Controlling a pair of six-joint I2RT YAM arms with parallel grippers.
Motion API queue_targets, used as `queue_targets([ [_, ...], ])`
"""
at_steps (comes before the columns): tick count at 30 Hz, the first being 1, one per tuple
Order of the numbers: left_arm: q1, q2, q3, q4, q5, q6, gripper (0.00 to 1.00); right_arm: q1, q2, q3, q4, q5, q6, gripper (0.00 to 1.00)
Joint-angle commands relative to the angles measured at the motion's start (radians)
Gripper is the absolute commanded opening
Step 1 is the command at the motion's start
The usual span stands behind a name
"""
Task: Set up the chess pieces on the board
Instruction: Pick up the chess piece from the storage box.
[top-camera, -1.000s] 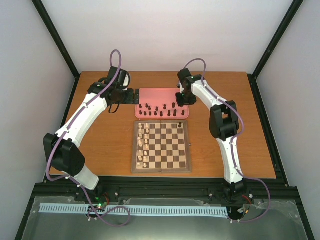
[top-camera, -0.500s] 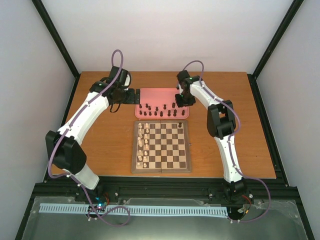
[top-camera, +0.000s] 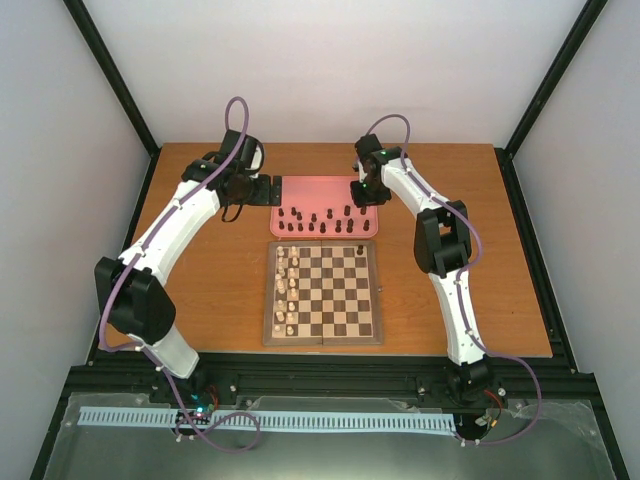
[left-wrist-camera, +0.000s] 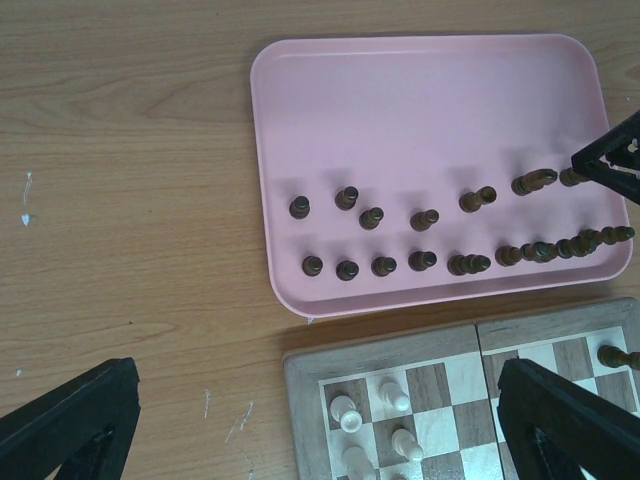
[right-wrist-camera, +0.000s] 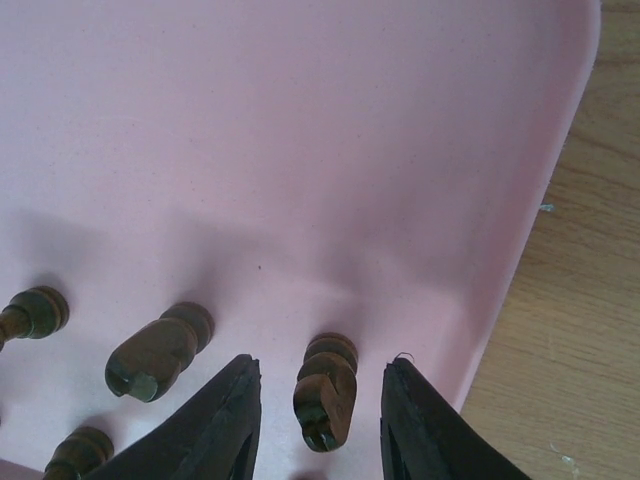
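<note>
Nearest on the counter (top-camera: 450, 290), the board (top-camera: 322, 292) carries cream pieces (top-camera: 285, 290) along its left side. Beyond it, dark chess pieces (left-wrist-camera: 384, 266) stand in a pink tray (top-camera: 320, 188). The right hand (right-wrist-camera: 318, 420) straddles one without touching it. The left hand (left-wrist-camera: 320, 425) hangs wide open at the tray's left edge.

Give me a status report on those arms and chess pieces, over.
Left gripper open, beside pink tray. Right gripper open, straddling one dark piece in tray, not touching. Another dark piece on board. Neighbouring piece close to one finger.
</note>
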Motion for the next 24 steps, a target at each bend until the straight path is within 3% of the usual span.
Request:
queue_targets([
  [1, -0.007, 0.004, 0.038, -0.018, 0.003, 0.015, 1.0, -0.006, 0.01, -0.006, -0.008, -0.009, -0.007, 0.35],
  [13, -0.007, 0.001, 0.031, -0.02, 0.004, 0.018, 1.0, -0.006, 0.022, -0.007, -0.011, -0.005, -0.002, 0.28],
  [24, -0.007, -0.005, 0.026, -0.02, 0.003, 0.016, 1.0, -0.007, 0.032, -0.009, -0.026, -0.013, -0.003, 0.28],
])
